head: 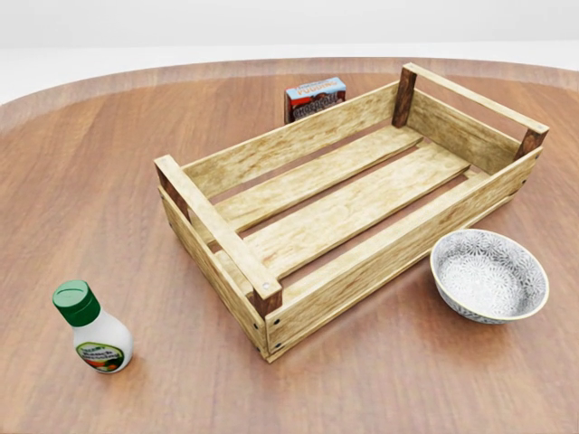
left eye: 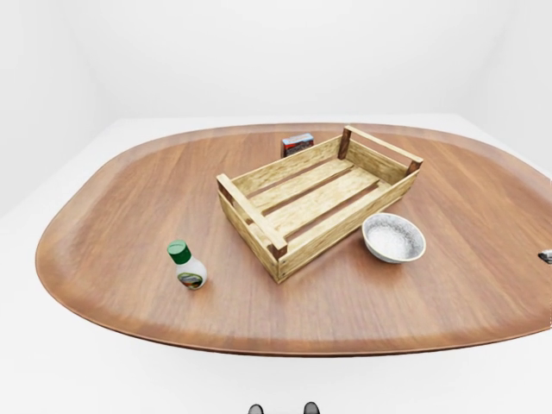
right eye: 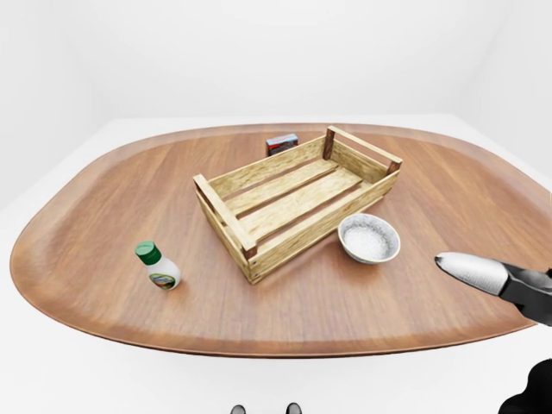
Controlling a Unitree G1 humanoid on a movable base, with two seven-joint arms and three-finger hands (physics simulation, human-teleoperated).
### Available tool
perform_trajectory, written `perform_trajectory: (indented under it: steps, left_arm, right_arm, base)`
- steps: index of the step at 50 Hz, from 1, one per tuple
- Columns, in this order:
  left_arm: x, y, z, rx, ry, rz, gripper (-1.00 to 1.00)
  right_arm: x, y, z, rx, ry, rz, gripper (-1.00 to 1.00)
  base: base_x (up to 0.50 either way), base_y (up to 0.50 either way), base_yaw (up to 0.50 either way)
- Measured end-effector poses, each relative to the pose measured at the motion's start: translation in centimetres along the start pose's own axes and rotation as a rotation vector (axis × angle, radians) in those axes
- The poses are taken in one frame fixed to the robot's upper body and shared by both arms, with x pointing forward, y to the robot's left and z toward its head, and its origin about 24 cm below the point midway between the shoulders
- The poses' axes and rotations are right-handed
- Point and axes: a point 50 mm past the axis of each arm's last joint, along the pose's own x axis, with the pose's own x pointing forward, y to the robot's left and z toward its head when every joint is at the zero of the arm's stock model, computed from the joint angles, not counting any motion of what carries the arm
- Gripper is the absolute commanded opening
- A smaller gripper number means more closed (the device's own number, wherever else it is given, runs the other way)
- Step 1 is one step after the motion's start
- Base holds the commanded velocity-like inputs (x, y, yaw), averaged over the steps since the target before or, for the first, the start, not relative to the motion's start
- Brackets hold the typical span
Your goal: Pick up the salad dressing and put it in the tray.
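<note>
The salad dressing [head: 93, 331] is a small white bottle with a green cap, standing upright on the wooden table [head: 81, 172] at the lower left of the head view. To its right lies the tray [head: 380, 262], an empty slatted wooden crate set at an angle. My right hand [right eye: 483, 274] enters the right-eye view at the right edge, low over the table's rim and far from the bottle; only one grey fingertip and a black forearm show. My left hand does not appear in any view.
A patterned white bowl [head: 488, 274] sits just right of the tray. A small red and blue box [head: 315, 97] stands beyond the tray's far wall. The table is oval with white floor around it. My feet [left eye: 283, 409] show at the bottom edge.
</note>
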Motion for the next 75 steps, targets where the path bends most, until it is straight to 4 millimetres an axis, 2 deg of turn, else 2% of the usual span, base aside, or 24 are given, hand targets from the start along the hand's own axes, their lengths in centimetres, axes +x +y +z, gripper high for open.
perform_trajectory:
  steps: [21,34,45,63,75]
  left_arm:
    - [0.0,0.2,-0.5,0.008,0.020,-0.004,1.00]
    - [0.0,0.1,-0.3,0.003,0.013,-0.005,1.00]
    - [-0.1,0.1,-0.3,0.000,0.011,-0.006,1.00]
    - [0.0,0.2,-0.8,0.011,0.030,-0.006,1.00]
    - [0.0,0.1,-0.6,0.009,0.024,-0.004,1.00]
  right_arm:
    - [-0.5,1.3,-1.5,-0.113,0.077,0.078,1.00]
    - [-0.1,0.9,-0.6,0.103,0.013,-0.010,1.00]
    - [0.1,1.0,-0.1,0.201,-0.009,-0.038,1.00]
    - [0.0,0.9,-0.6,0.199,0.024,-0.038,1.00]
    - [0.0,-0.6,-0.5,0.160,0.028,-0.066,1.00]
  base:
    - [0.37,0.43,0.00]
    - [0.50,-0.01,0.00]
    - [0.50,-0.05,0.00]
    - [0.50,-0.05,0.00]
    - [0.00,0.00,0.00]
